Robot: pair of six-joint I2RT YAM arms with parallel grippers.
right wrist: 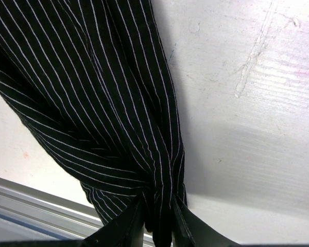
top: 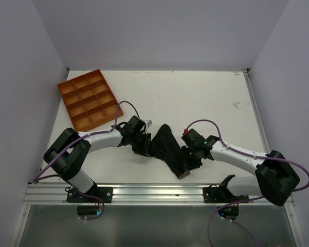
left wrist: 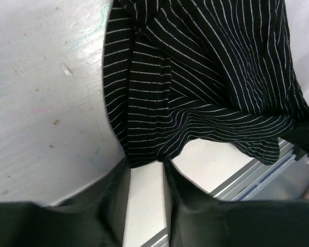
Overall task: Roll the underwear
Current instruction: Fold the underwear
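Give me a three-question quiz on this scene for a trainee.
1. True or false: the right gripper is shut on the underwear.
2. The underwear's fabric shows: A) dots, B) thin pale stripes, C) no pattern.
3. Fill in: the orange compartment tray lies on the ___ arm's side of the table.
Key: 1 true; 2 B; 3 left.

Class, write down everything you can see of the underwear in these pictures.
The underwear is soft black fabric with thin white pinstripes and a reddish-brown edge at its near end. It is creased and bunched, stretched diagonally between the arms over the table. The right gripper pinches one gathered end; the left gripper holds the other.
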